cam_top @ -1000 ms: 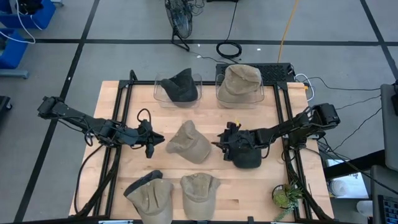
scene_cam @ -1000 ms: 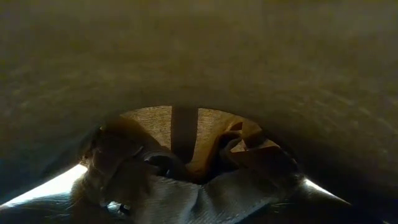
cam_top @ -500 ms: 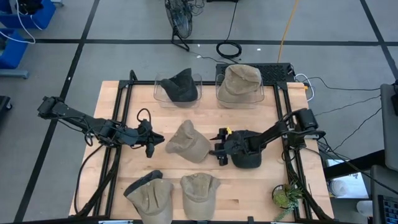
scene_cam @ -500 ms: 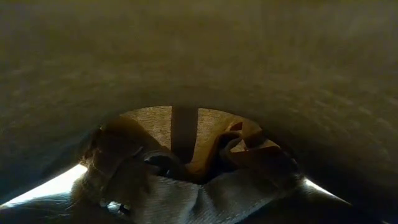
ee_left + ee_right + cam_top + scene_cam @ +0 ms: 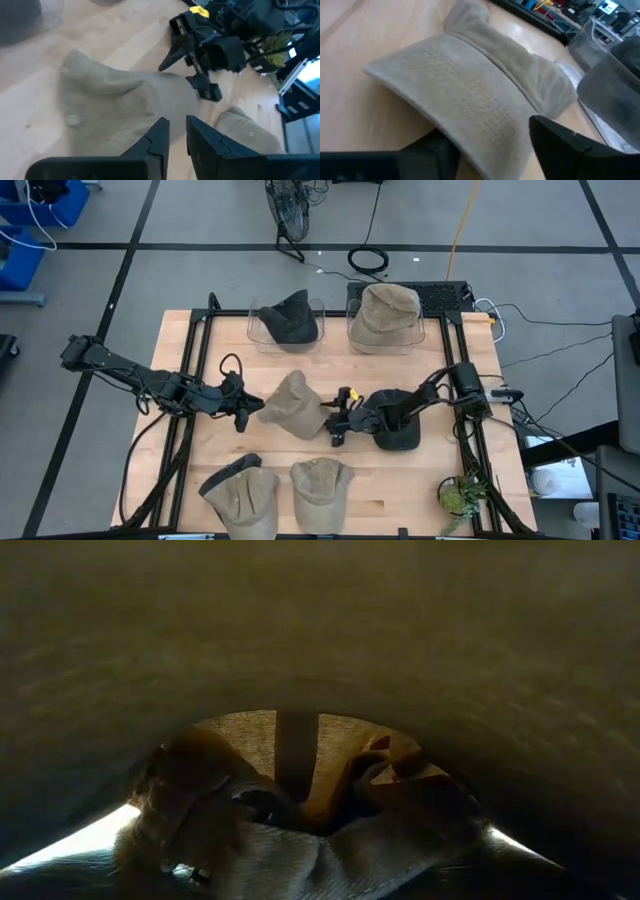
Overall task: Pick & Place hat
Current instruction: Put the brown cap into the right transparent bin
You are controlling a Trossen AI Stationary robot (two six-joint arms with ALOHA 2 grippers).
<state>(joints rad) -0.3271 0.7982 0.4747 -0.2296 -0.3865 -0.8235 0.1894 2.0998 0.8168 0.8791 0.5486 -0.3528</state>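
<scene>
Carrying everything: a pale wooden table [image 5: 440,480] with a black frame [image 5: 196,350] along its left and right sides. Lying on the wood: a tan hat [image 5: 297,406] at the middle, a dark hat [image 5: 396,423] near its right, two more tan hats [image 5: 243,495] [image 5: 320,484] at the near edge, a small plant [image 5: 460,495] at the near right corner. Sitting along the far edge: two clear bins [image 5: 255,330] [image 5: 352,332], one holding a dark hat, one a tan hat.

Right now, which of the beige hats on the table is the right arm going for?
The middle beige hat: the right end effector is at its brim, fingers straddling it. The two beige hats at the front edge lie apart, untouched.
</scene>
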